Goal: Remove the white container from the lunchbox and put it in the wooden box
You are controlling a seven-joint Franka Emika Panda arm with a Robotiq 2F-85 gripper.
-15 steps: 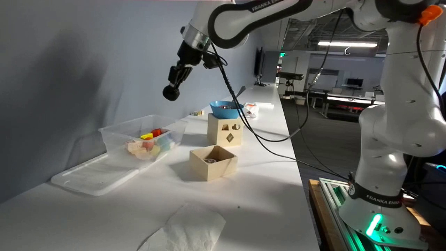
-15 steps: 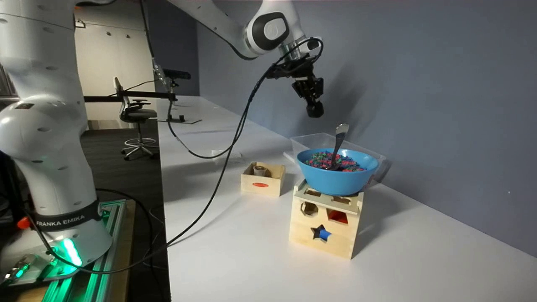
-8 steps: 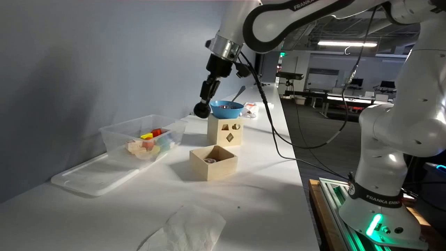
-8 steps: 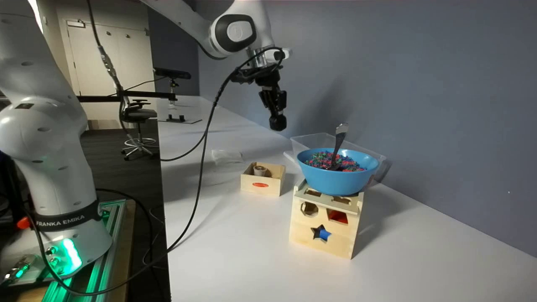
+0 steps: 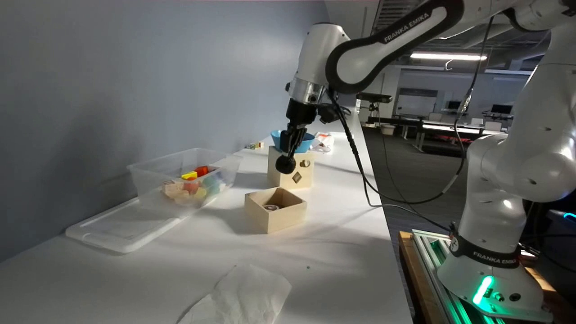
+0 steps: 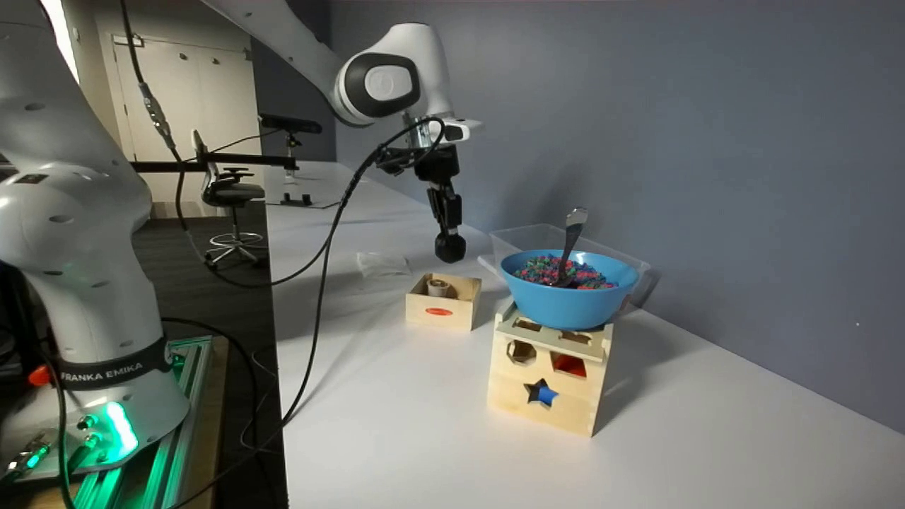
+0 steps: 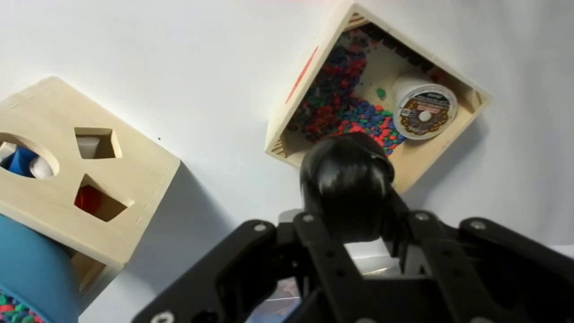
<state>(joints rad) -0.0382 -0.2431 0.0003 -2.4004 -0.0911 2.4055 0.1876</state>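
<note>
Apparently the placing is done, judging by how things lie: the white cup (image 7: 419, 105), which I take to be the container meant, stands top up inside the wooden box (image 5: 286, 219), near one corner, with coloured bits (image 7: 365, 119) strewn beside it. The claw (image 5: 286, 163) hangs above the table (image 5: 337, 265), near the box but not touching it, its two sides pressed together at a dark round lump (image 7: 347, 172); I cannot tell whether that lump is padding on its ends or a ball pinched there, but it is not the cup. The see-through lunchbox (image 5: 150, 179) holds blocks (image 5: 190, 175), and its cloudy side hides too much to rule out another white thing. As for handling, the cup looks light, with thin, fairly stiff plastic sides that narrow towards the base and may feel slick. Its printed top (image 7: 426, 115) looks like foil, so a poke from above could dent or tear it. Should it need shifting, the best hold is probably just under the rim, from opposite sides, where the wider lip can catch, with a gentle squeeze so the sides don't buckle. Room is tight by the corner, and loose bits underneath might make it rock.
</note>
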